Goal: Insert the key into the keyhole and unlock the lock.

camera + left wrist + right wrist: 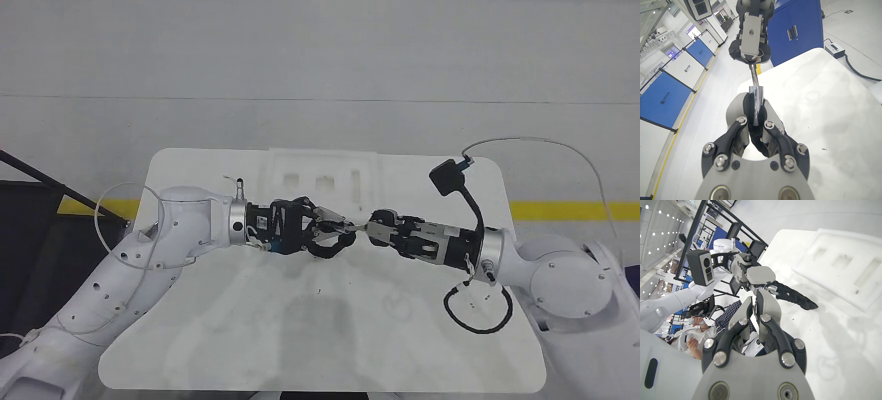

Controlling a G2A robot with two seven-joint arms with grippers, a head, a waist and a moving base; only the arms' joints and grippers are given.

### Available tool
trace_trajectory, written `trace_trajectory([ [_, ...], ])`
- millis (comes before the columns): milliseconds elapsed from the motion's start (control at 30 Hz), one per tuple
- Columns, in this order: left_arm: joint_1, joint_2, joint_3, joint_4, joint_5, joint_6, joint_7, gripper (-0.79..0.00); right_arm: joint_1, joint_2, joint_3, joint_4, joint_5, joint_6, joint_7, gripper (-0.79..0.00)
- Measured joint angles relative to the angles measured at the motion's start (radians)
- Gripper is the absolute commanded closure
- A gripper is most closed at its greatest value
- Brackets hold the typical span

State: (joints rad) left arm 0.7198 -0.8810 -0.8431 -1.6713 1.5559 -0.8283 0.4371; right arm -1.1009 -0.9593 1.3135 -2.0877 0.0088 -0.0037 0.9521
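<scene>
Above the middle of the table, my left gripper (318, 222) (755, 106) is shut on the lock (757, 100), a chrome cylinder with a black fabric-covered loop (325, 245) (797, 297). Facing it, my right gripper (372, 228) (754, 298) is shut on the head of the key (754, 74). The silver blade of the key (352, 229) bridges the gap between the two grippers. Its tip meets the lock's end face at the keyhole. I cannot tell how deep it sits. In the right wrist view my fingers hide most of the key.
A white foam tray (322, 168) (838, 256) with rectangular pockets lies at the far edge of the white table (300, 340). A black cable (480, 312) loops beside the right arm. A blue cabinet (797, 28) stands beyond the table.
</scene>
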Motion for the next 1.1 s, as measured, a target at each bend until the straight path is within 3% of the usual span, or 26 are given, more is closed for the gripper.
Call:
trace_trajectory([
  [1100, 0.046, -0.023, -0.060, -0.035, -0.094, -0.013, -0.173, 0.000, 0.032, -0.008, -0.080, -0.017, -0.117, 0.073, -0.061, 0.000],
])
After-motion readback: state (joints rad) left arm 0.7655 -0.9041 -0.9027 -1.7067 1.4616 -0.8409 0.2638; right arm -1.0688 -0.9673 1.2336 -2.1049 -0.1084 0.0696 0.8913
